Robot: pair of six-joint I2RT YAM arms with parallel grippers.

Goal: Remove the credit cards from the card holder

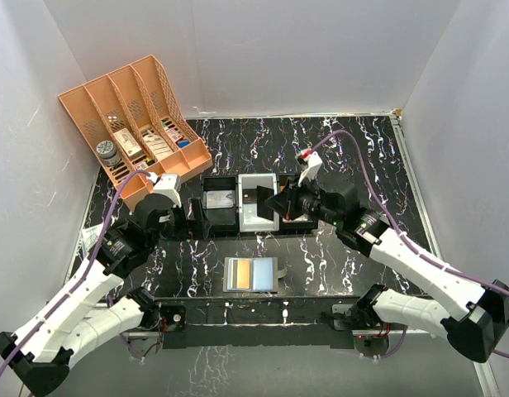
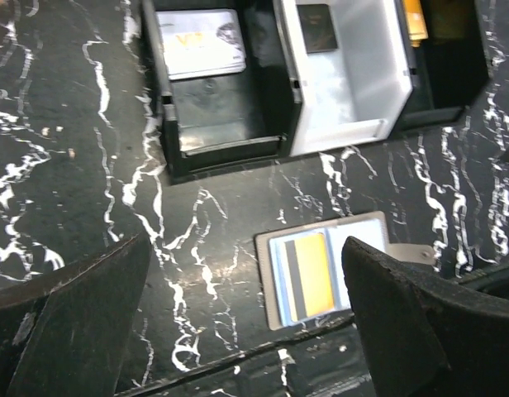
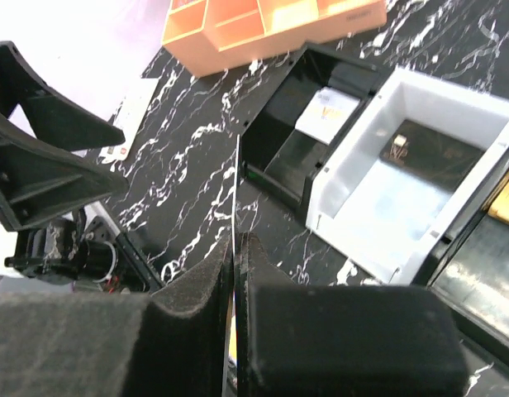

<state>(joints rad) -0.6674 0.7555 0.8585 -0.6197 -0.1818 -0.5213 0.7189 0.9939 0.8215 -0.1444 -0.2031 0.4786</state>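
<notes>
The card holder [image 1: 234, 275] lies open and flat near the table's front edge, with a gold-orange credit card [image 1: 258, 274] in one panel. In the left wrist view the card holder [image 2: 275, 281] and its gold card [image 2: 311, 275] show between my left fingers; the right finger hides part of the other panel. My left gripper [image 1: 191, 221] [image 2: 246, 322] is open and empty, beside the black tray. My right gripper [image 1: 267, 201] [image 3: 238, 248] is shut on a thin card [image 3: 238, 178] seen edge-on, above the trays.
A black tray [image 1: 207, 217] holds a pale card [image 2: 201, 41]. A white tray [image 2: 354, 107] next to it holds a dark card [image 2: 315, 18]. A second black tray [image 2: 453, 83] holds an orange card [image 2: 413, 21]. A peach rack [image 1: 135, 116] stands back left.
</notes>
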